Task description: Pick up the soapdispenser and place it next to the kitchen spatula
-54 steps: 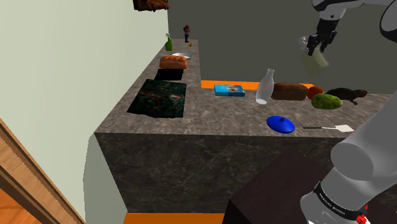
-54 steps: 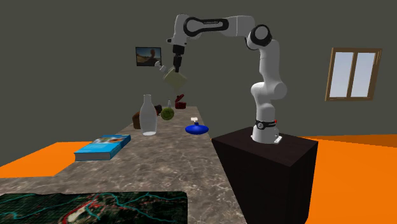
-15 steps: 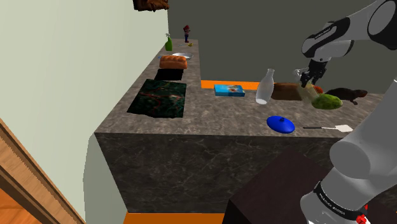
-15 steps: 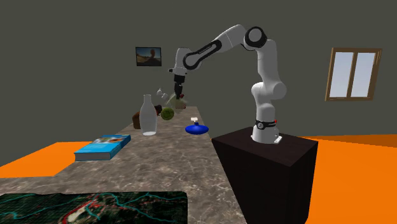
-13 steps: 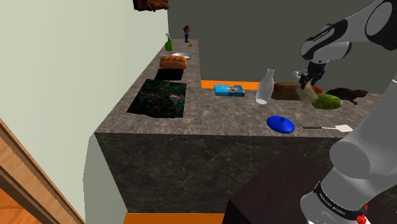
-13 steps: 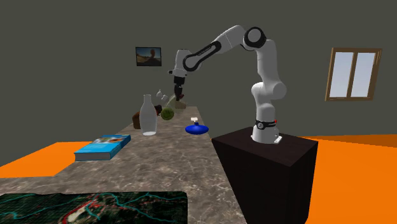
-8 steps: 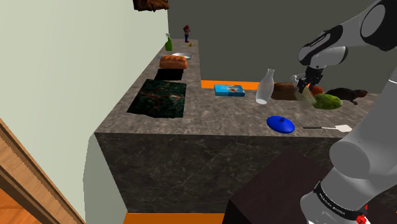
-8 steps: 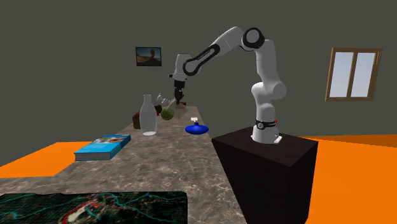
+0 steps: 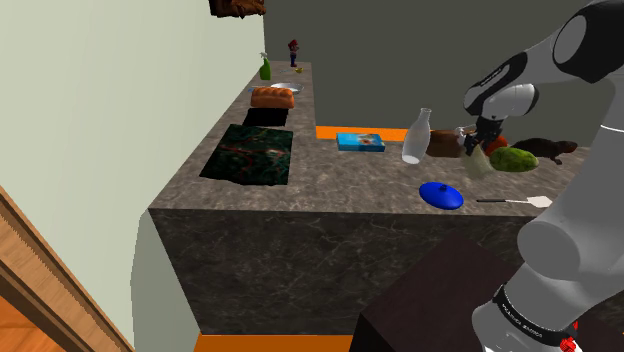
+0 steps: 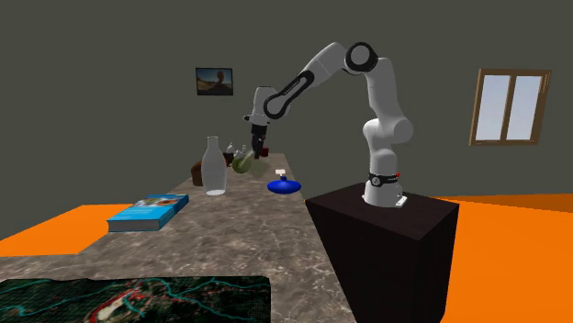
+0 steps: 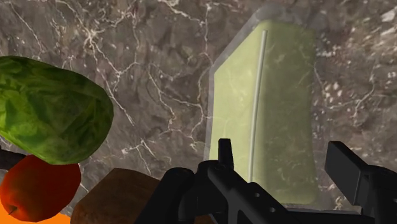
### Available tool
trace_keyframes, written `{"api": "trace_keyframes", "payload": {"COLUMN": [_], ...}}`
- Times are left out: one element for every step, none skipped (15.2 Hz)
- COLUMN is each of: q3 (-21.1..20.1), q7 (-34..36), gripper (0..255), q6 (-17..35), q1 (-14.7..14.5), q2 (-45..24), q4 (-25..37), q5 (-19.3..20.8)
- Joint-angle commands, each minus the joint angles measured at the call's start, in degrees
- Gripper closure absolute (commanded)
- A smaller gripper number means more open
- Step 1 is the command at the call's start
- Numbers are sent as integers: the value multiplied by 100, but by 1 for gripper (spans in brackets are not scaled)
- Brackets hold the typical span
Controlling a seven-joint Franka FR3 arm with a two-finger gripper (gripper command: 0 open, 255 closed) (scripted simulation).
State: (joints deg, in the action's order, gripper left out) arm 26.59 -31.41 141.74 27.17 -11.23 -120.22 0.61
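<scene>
At the lower right of the shoulder view the dark stand is seen, and beyond it the marbled counter. Nearest on the counter a blue lid is laid, with the white-bladed spatula to its right, apart from it. Just above the lid in the frame the soap dispenser is clasped, tilted, in the gripper; whether it touches the counter cannot be told. It is placed just beside a green vegetable, with the spatula near but apart. In the wrist view the dispenser's clear walls are seen filled with pale green liquid, a thin tube running through it. Left of it a transparent glass bottle is stood upright. At the far end, upper centre, a green spray bottle is set.
</scene>
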Motion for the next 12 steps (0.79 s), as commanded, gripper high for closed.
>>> {"api": "trace_keyframes", "payload": {"q3": [-20, -31, -44, -60, -62, -62, -63, -63, -63, -64, -64, -59], "q7": [-15, -32, -49, -71, -71, -70, -70, -70, -70, -70, -70, -75], "gripper": [255, 255, 255, 255, 255, 255, 255, 255, 255, 255, 255, 0], "q6": [159, 228, 297, 384, 384, 384, 384, 384, 384, 384, 384, 368], "q1": [11, 21, 32, 47, 49, 49, 50, 50, 50, 51, 51, 53], "q2": [-93, -143, -195, -261, -261, -260, -261, -261, -261, -261, -261, -249], "q4": [-69, -92, -114, -139, -139, -140, -139, -139, -139, -139, -139, -135], "q5": [-52, -83, -115, -158, -157, -156, -157, -156, -156, -156, -156, -151]}}
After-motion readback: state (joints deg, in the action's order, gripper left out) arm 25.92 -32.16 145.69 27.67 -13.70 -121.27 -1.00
